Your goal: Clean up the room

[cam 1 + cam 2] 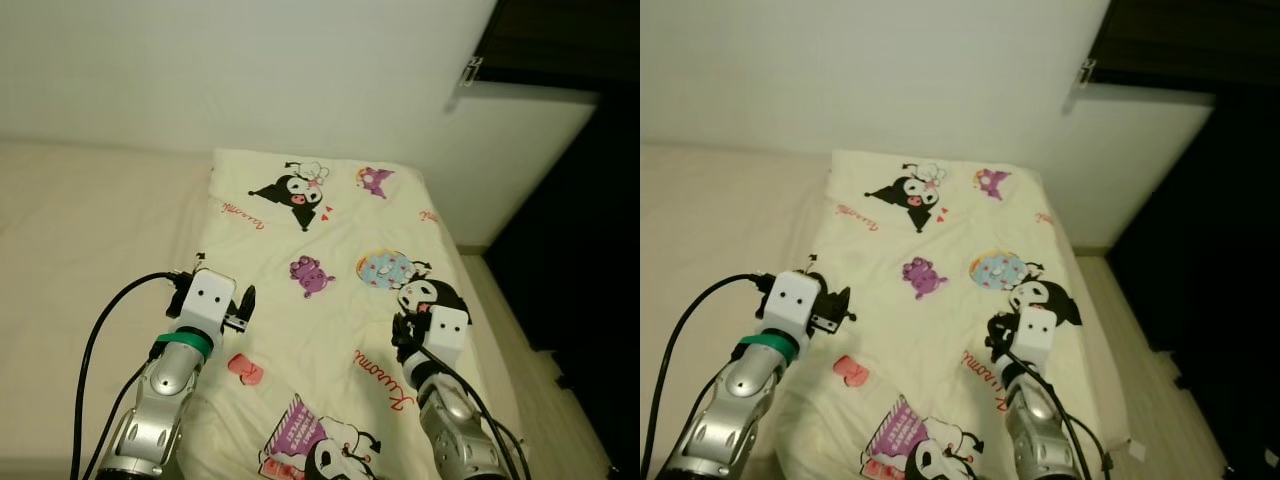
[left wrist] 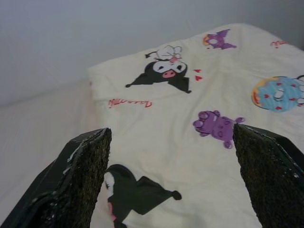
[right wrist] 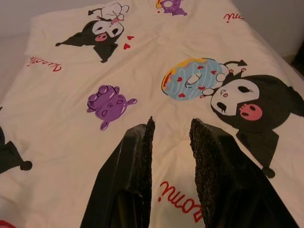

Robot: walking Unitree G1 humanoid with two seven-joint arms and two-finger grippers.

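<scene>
A cream blanket printed with black, purple and pink cartoon figures lies spread over the right side of a bed. My left gripper hovers low over the blanket's left edge, fingers wide open with nothing between them. My right gripper hangs over the blanket's right part, near a black cartoon figure and a blue donut print. Its fingers stand open by only a narrow gap and hold nothing.
Bare beige mattress stretches to the left of the blanket. A white wall runs behind the bed. On the right are a strip of floor and a dark opening. A black cable loops off my left arm.
</scene>
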